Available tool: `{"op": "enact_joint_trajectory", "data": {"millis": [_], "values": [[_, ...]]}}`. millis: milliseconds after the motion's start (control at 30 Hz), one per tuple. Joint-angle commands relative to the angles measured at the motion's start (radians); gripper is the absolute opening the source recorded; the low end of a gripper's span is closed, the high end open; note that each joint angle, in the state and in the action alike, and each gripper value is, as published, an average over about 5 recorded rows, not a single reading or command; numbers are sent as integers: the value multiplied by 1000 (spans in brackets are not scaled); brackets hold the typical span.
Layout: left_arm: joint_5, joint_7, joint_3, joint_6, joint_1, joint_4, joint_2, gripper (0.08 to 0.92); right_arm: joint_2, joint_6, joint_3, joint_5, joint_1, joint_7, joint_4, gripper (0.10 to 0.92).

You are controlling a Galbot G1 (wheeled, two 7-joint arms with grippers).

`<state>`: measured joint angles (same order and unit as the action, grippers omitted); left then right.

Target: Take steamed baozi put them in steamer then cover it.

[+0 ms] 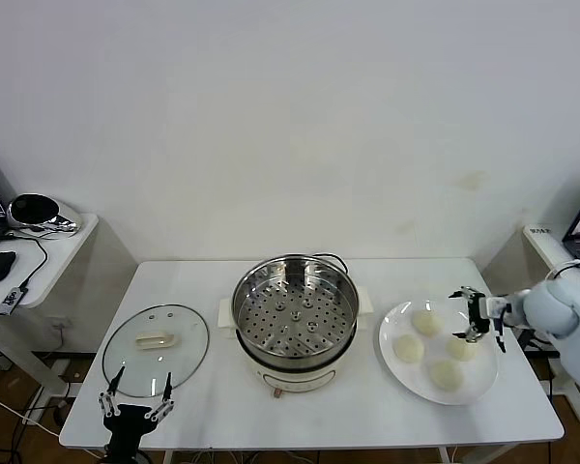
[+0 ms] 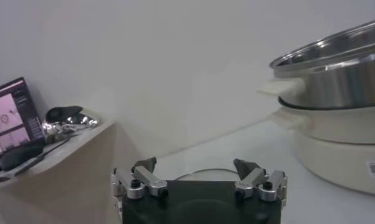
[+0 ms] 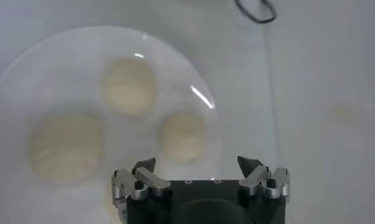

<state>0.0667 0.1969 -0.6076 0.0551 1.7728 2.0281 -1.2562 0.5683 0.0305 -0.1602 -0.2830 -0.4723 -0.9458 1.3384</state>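
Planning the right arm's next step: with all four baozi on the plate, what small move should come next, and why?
Probably lower the right gripper, its fingers open, onto the nearest steamed baozi on the plate. The steamer is empty, its cover lies aside, and the left gripper waits open at the table's front edge.

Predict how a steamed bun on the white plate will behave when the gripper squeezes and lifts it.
The steamed bun looks soft and puffy, so it probably dents under pressure. Its domed shape suggests it may roll on the plate if nudged. Likely light for its size.
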Motion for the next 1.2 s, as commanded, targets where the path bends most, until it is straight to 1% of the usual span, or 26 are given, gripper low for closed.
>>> {"op": "enact_joint_trajectory", "data": {"millis": [33, 300, 700, 967, 1200], "values": [[6, 0, -9, -1, 1, -1, 4, 823, 74, -29, -361, 7, 336, -155, -195, 823], [3, 0, -29, -1, -1, -4, 14, 823, 224, -46, -416, -21, 381, -153, -350, 823], [-2, 1, -46, 1, 1, -5, 24, 823, 285, -37, -420, -64, 379, -138, -419, 813], [-2, 1, -45, 0, -4, -7, 26, 823, 294, -33, -412, -77, 375, -134, -436, 717], [-3, 2, -45, 1, -5, -10, 26, 823, 306, -31, -404, -89, 367, -131, -454, 652]]}}
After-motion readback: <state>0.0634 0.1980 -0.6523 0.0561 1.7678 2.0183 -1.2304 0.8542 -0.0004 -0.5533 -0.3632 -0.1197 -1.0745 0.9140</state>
